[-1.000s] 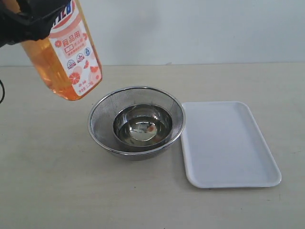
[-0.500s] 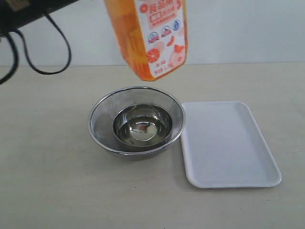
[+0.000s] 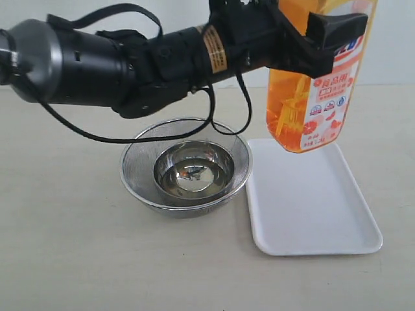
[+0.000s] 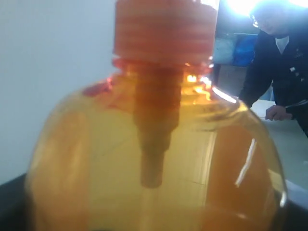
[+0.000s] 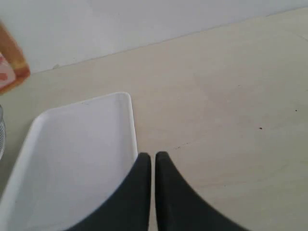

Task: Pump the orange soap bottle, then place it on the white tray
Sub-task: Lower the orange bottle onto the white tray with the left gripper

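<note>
1 orange soap bottle point(image 3: 319, 110), 1 white tray point(image 3: 311, 207), 1 mesh bowl point(image 3: 138, 163).

Your exterior view is bright and evenly lit, with only faint shadows hugging the steel bowl point(image 3: 139, 175) and the white tray point(image 3: 311, 201), and the bowl's polished bottom throws back small glints. In your left wrist view the orange soap bottle point(image 4: 154, 159) fills the picture, soft and out of focus, glowing with light from behind, with blown-out glare beside its cap and white streaks on its shoulder. Your right wrist view is flat and pale, the tray nearly washed out.
</note>
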`<state>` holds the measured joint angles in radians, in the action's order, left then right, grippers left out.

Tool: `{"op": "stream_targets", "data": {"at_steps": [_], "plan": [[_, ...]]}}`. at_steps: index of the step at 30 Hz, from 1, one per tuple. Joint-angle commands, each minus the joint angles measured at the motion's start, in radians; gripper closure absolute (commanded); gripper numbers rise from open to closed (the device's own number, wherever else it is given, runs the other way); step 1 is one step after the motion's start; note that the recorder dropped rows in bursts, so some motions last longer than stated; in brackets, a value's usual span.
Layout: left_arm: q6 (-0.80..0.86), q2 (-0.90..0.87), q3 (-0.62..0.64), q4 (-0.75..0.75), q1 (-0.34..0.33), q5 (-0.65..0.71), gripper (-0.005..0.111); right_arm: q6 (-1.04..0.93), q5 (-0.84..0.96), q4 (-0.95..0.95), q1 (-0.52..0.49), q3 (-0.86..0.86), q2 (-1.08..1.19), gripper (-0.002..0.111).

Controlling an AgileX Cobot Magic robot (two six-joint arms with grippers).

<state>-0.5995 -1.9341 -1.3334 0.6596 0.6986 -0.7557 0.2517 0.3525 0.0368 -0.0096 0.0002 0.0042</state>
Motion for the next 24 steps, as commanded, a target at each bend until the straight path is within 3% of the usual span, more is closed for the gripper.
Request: {"op": "stream_targets", "data": {"at_steps": [1,12,24], "plan": [[0.036,-0.067,-0.074,-0.044,0.009,-0.058,0.102,0.000,-0.004,0.000,0.002,0.000,-0.004,0.108],[0.047,-0.221,-0.157,-0.076,0.009,-0.126,0.102,0.001,-0.011,0.000,0.002,0.000,-0.004,0.108],[0.084,-0.296,-0.157,-0.085,0.009,-0.167,0.102,0.001,-0.011,0.000,0.002,0.000,-0.004,0.108]]}}
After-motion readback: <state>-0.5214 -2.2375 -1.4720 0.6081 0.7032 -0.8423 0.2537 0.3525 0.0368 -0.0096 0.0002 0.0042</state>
